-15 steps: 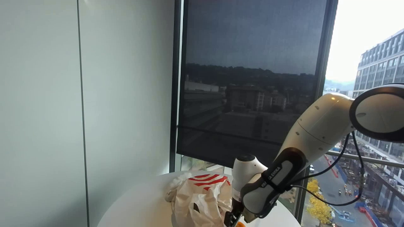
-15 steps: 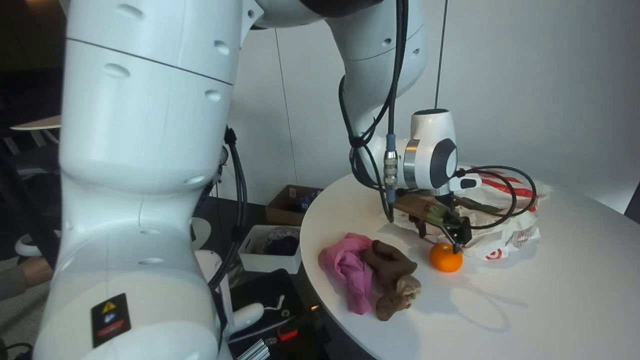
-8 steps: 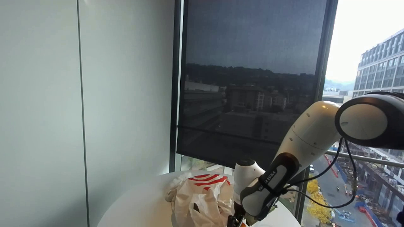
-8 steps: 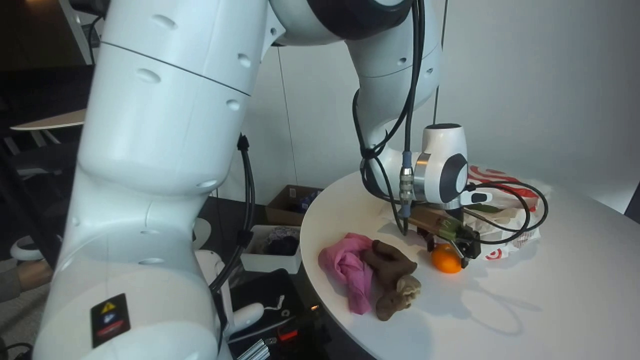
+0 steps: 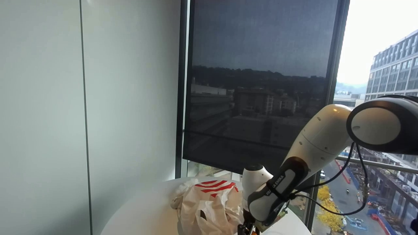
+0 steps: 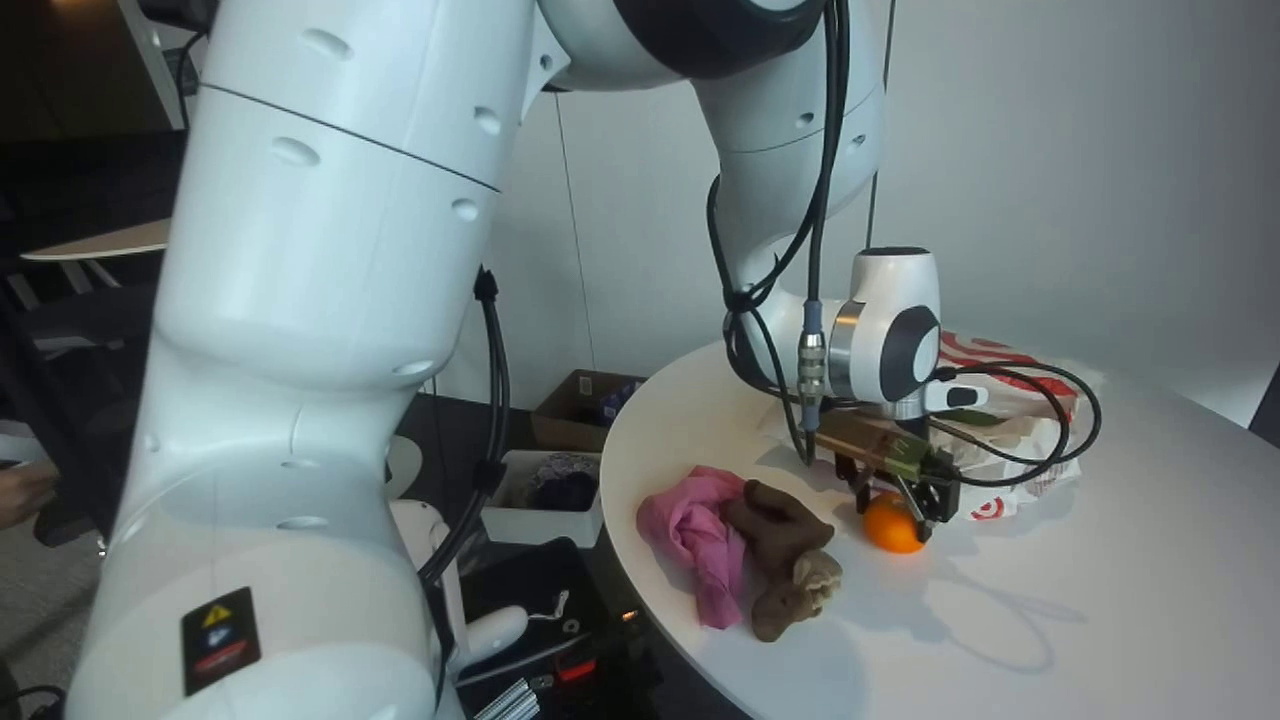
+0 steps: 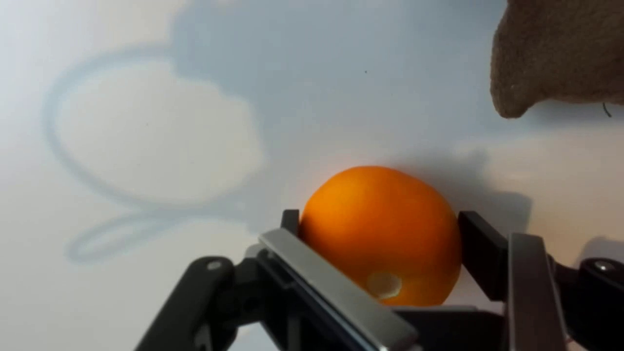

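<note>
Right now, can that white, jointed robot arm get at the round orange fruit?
Likely yes: its black, two-fingered gripper straddles the fruit, both fingertips seemingly touching it, with nothing visible blocking them.

Daylight from outside: sky (image 5: 369,19) blown out white in an ext. view, blind (image 5: 261,39) v. dark next to it, wall (image 5: 130,98) dim grey, brightest low near the blind, small glint on arm (image 5: 316,140). In an ext. view, left bkgd (image 6: 60,80) v. dark. Wrist view's brighter: table (image 7: 122,312) pale w/ soft bluish shadows (image 7: 292,73), orange (image 7: 380,209) saturated, tinting the table faintly warm; hand (image 7: 379,222) dark, its nearest parts blurred.
</note>
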You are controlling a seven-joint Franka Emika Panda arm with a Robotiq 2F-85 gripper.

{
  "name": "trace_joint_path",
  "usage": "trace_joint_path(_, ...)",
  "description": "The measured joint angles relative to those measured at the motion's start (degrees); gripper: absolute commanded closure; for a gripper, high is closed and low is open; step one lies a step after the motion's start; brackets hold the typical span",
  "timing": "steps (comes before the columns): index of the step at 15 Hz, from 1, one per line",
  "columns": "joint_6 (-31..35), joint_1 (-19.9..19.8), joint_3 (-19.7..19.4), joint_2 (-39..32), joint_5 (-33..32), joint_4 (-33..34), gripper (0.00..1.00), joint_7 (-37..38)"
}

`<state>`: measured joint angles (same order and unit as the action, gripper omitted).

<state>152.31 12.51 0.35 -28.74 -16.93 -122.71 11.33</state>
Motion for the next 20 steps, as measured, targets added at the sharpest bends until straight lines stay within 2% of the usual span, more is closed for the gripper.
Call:
trace_joint_path(5,-18.4,1.78,-0.28,7.32,-2.8,-0.93,0.44,-0.22)
trace_joint_path(7,-20.56,2.36,0.87,11.29,-4.48,-1.49,0.44,-0.23)
trace_joint_path(10,-19.23,3.09,3.27,15.71,-7.2,-1.68,0.44,0.35)
trace_joint_path(13,-14.76,3.59,5.06,17.36,-10.32,-1.45,0.44,2.02)
trace_joint_path(20,-6.58,3.63,4.43,12.13,-19.25,0.31,0.44,6.07)
